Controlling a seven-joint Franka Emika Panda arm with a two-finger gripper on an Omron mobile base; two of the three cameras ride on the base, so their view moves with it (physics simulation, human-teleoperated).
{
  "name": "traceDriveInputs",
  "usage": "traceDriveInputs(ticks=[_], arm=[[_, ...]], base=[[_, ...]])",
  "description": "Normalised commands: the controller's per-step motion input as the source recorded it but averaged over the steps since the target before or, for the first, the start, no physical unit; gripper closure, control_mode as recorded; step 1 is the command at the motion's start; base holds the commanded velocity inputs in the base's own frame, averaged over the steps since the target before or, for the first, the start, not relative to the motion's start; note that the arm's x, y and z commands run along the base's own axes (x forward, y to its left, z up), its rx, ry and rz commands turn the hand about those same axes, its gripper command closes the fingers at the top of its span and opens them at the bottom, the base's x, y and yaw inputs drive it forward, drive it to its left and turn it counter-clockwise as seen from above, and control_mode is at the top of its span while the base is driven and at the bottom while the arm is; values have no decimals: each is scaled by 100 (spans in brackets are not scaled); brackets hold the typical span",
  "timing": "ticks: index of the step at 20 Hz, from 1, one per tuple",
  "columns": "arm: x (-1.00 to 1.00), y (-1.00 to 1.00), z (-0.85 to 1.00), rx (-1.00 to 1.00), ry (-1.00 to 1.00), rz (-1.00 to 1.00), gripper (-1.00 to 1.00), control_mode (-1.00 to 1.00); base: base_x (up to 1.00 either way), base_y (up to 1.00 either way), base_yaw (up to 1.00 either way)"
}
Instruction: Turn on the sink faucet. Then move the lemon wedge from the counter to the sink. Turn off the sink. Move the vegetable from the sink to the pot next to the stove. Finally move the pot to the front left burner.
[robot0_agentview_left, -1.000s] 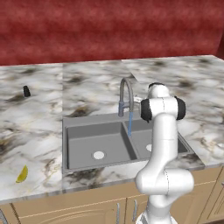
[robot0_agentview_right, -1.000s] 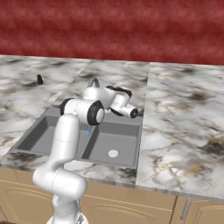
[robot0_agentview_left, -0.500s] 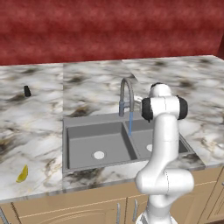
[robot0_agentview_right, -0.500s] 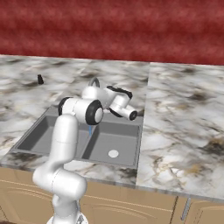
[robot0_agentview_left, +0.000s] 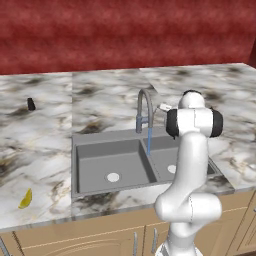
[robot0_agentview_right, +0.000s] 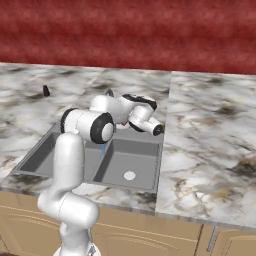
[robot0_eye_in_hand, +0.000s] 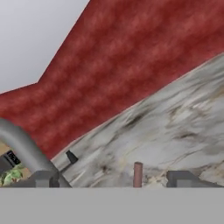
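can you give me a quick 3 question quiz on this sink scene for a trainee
1. True or false: water runs from the sink faucet.
2. Where does the lemon wedge lie? A) left basin B) counter, left of the sink C) right basin
3. Fill in: the small black cone stands on the ____, near the red wall.

Key: 1 true; 2 B; 3 counter.
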Motion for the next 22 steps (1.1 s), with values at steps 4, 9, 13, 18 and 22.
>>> traceDriveInputs(ticks=[4,9,13,18,22], arm=[[-47,-6,76,0,-6,-3,-100,-100],[-69,0,74,0,-5,-2,-100,-100],[-76,8,76,0,0,-1,-100,-100],[-72,25,63,-1,1,0,-100,-100],[-55,49,54,-5,12,0,-100,-100]], base=[[0,0,0],[0,0,0],[0,0,0],[0,0,0],[0,0,0]])
